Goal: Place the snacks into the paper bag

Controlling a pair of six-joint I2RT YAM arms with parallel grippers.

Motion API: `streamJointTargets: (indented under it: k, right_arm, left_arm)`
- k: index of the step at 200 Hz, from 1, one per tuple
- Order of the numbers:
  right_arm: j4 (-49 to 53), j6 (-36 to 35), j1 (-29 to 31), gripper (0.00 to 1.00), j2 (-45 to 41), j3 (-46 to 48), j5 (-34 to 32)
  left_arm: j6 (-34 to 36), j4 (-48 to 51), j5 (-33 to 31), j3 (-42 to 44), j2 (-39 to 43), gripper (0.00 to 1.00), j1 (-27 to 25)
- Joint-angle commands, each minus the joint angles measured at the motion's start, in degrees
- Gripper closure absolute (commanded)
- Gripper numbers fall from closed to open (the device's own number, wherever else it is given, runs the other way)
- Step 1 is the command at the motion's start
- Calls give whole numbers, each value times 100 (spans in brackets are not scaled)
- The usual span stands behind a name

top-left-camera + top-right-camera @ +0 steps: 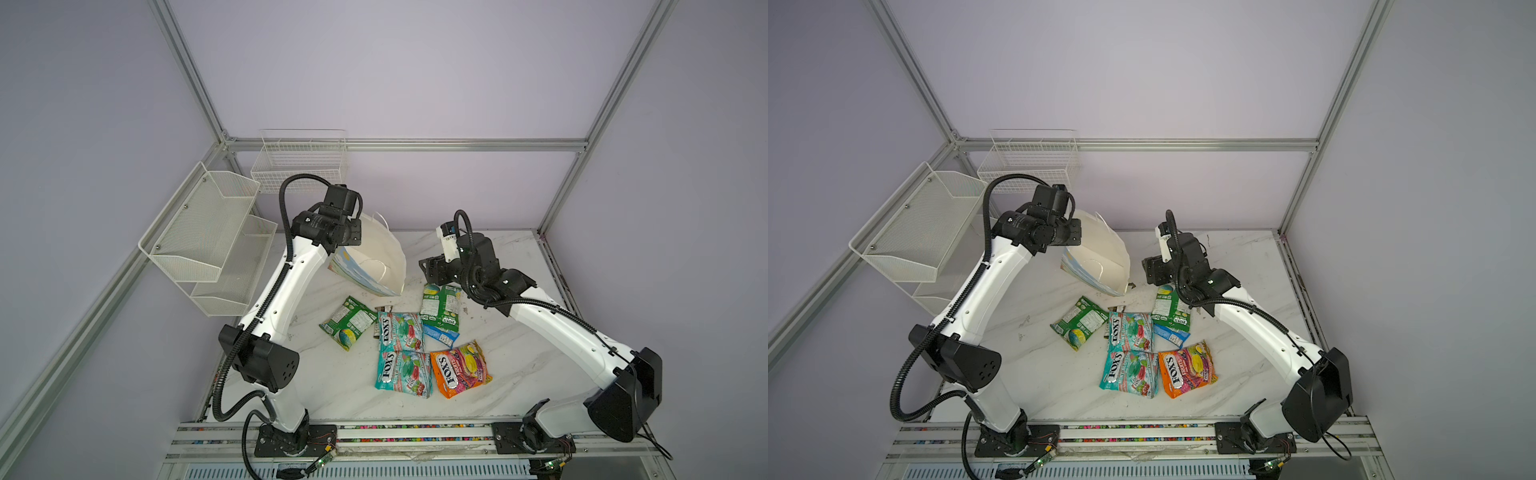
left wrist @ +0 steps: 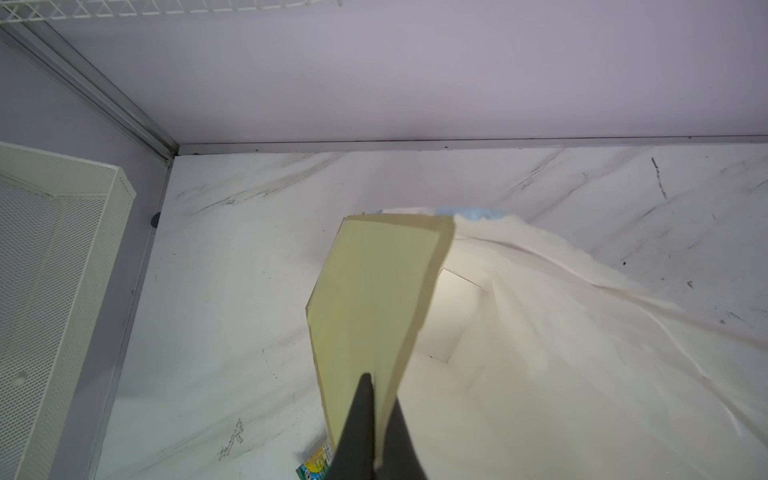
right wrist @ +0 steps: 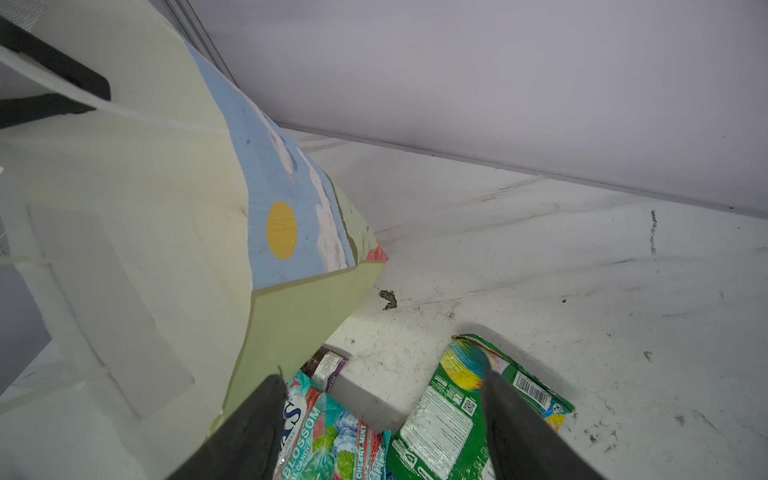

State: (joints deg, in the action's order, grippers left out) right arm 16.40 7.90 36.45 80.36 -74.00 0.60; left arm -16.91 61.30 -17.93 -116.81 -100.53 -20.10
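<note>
The white paper bag [image 1: 374, 257] [image 1: 1100, 257] is tilted at the back of the table, its mouth facing the snacks. My left gripper [image 2: 380, 399] is shut on the bag's rim [image 2: 374, 299], holding it up. On the marble in front lie two teal FOX'S bags [image 1: 401, 330] [image 1: 403, 372], an orange one [image 1: 460, 368], two green bags [image 1: 348, 322] [image 1: 440, 307], a blue packet [image 1: 441, 336] and a dark wrapper [image 1: 384, 308]. My right gripper [image 1: 430, 266] [image 3: 382, 376] hangs open beside the bag, above a teal bag [image 3: 332, 432] and a green bag [image 3: 449, 424], holding nothing.
Two white wire baskets [image 1: 208, 245] [image 1: 299, 162] hang on the left frame and back wall. Aluminium frame posts [image 1: 561, 199] border the marble table [image 1: 519, 353]. The left arm's elbow [image 1: 262, 357] stands over the table's left front.
</note>
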Motion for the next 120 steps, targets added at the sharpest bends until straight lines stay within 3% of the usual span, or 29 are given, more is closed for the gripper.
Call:
streamJointTargets:
  k: [1,120]
  right_arm:
    - [-205,159,39,19,-400,197,190]
    - [-724,992,47,17,-314,1113,1407]
  left_arm:
    - [65,-5,-135,-490,319,100,113]
    - [210,494,-450,-1203,337,100,234]
